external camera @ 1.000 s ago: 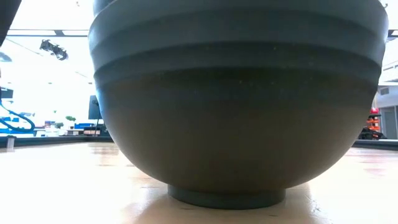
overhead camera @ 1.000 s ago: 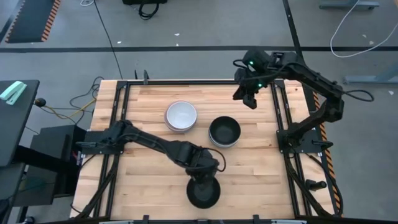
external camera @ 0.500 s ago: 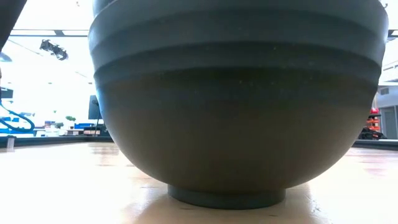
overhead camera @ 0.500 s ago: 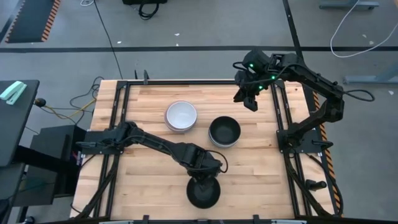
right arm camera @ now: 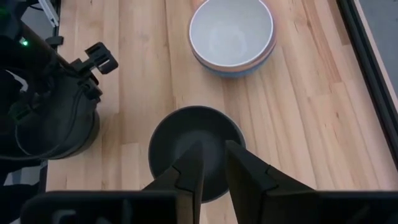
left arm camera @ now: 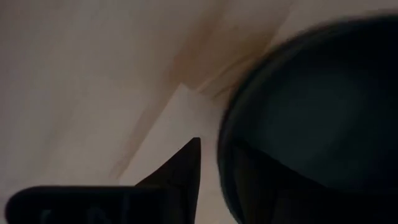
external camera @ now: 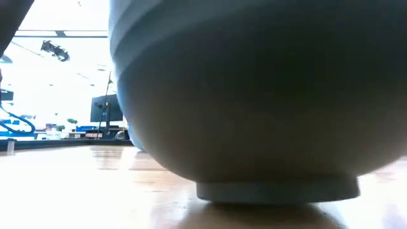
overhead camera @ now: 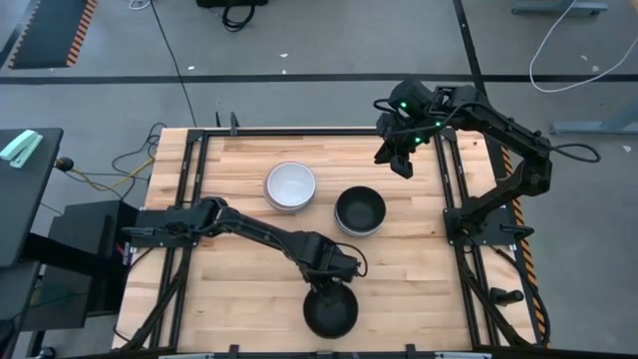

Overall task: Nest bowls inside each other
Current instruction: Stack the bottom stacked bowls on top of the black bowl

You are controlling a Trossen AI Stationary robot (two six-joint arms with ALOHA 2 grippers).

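Black bowl (overhead camera: 330, 311) at counter (overhead camera: 419, 269) front | my left gripper (overhead camera: 334, 282) on its rim, grip unclear | right gripper (overhead camera: 399, 160) parted, idle | lift level toward stack (overhead camera: 360, 210)

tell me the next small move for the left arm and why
Probably lift the black bowl stack and carry it toward the dark grey stack. The left gripper sits at the black stack's rim near the table's front edge, and three separate stacks remain, including the white-topped stack.
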